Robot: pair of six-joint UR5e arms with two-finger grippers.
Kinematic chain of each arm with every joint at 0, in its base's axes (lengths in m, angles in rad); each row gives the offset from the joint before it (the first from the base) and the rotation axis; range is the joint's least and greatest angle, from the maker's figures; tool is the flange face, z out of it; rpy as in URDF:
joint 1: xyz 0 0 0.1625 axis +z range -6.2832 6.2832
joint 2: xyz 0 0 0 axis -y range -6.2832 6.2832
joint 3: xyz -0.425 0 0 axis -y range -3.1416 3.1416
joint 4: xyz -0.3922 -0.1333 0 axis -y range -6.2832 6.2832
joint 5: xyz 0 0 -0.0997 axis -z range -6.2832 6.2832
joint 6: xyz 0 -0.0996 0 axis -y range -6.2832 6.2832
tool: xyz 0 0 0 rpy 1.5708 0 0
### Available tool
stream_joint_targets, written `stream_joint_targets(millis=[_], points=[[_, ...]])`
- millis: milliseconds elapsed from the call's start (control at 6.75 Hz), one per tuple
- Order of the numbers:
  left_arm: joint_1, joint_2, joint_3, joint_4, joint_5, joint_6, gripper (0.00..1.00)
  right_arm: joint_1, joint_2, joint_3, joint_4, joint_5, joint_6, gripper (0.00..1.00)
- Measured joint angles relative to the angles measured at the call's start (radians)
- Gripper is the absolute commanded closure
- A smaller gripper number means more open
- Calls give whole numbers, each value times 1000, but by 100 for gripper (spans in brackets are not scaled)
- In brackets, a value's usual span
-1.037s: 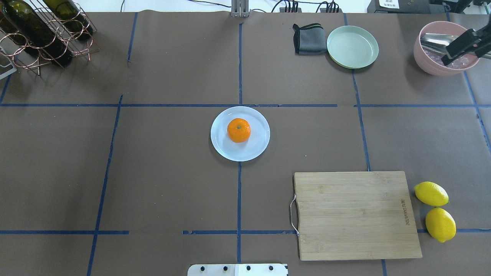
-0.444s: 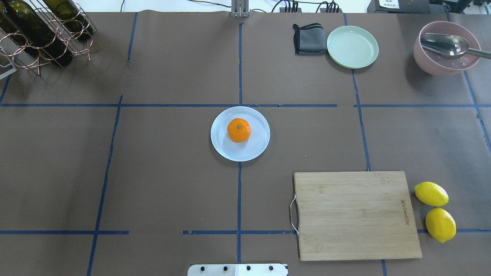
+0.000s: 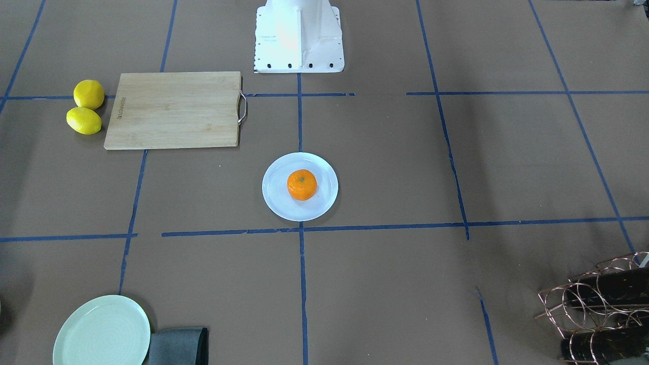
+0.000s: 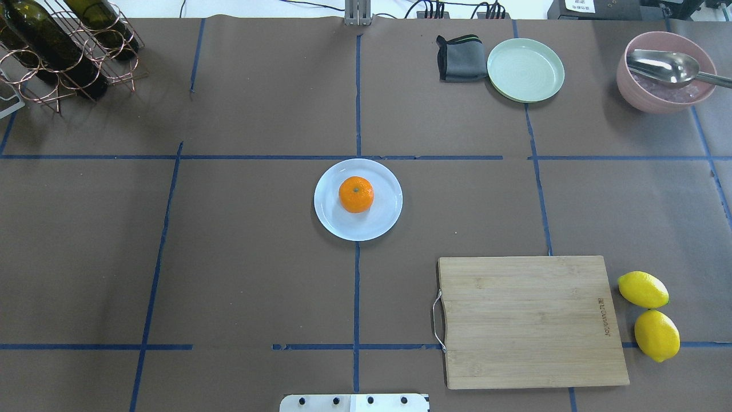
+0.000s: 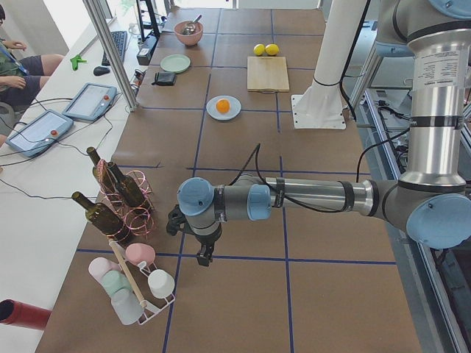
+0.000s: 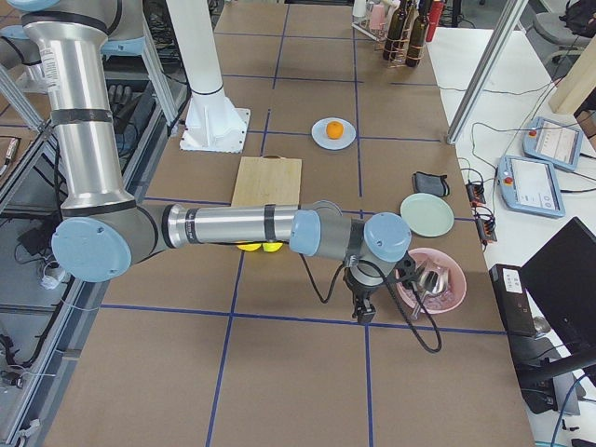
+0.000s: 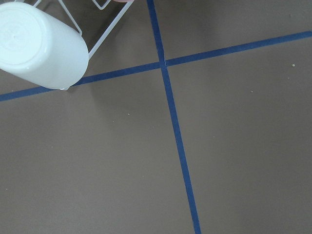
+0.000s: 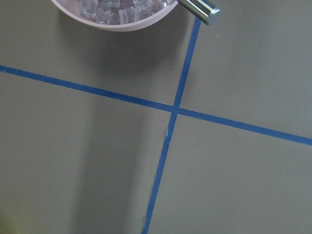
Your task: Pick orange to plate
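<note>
Broadly, a brown paper-covered table [image 4: 257, 274] marked with blue tape lines fills every view. Two grey robot arms stretch low over its opposite ends. The left arm [image 5: 316, 197] reaches out beside a rack of pastel cups, and the left gripper [image 5: 203, 254] points down at bare paper, with a white cup [image 7: 41, 46] just beside it. The right arm [image 6: 223, 223] reaches to the other end, where the right gripper [image 6: 361, 312] hangs just beside a pink bowl [image 6: 438, 284] of ice. Neither wrist camera shows any fingers, and only the side cameras catch the grippers, so I cannot tell whether either one is spread or closed. Neither appears to carry anything.

A wooden cutting board [image 4: 529, 320] lies between the right gripper and the middle of the table, with two lemons [image 4: 643, 289] at the edge of it nearer that gripper.

The plate [image 4: 334, 220], pale bluish-white, sits between the two grippers and well apart from both. The orange [image 4: 356, 194] rests on it, a little off centre, stem spot up. Judged from this, the task looks complete.

The fruit is probably light and firm with a slightly yielding, grippy skin. Being round, it could roll on the smooth plate. The best hold would be from above, across its widest middle, with gentle pressure.
</note>
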Motion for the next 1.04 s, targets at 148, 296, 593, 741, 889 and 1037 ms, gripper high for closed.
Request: stream_joint_targets(millis=[148, 296, 593, 741, 889, 1037], points=[[0, 0, 0, 0, 4, 0, 0, 11, -47, 4, 85, -3, 27, 0], [0, 0, 1, 0, 10, -1, 0, 16, -83, 3, 171, -4, 95, 0], [0, -2, 2, 0, 14, -2, 0, 18, -102, 3, 243, 1, 207, 0], [0, -2, 3, 0, 14, -2, 0, 18, -102, 4, 248, 4, 220, 0], [0, -2, 4, 0, 14, -2, 0, 18, -102, 5, 248, 6, 224, 0], [-1, -2, 4, 0, 14, -2, 0, 18, -101, 5, 246, 6, 226, 0]])
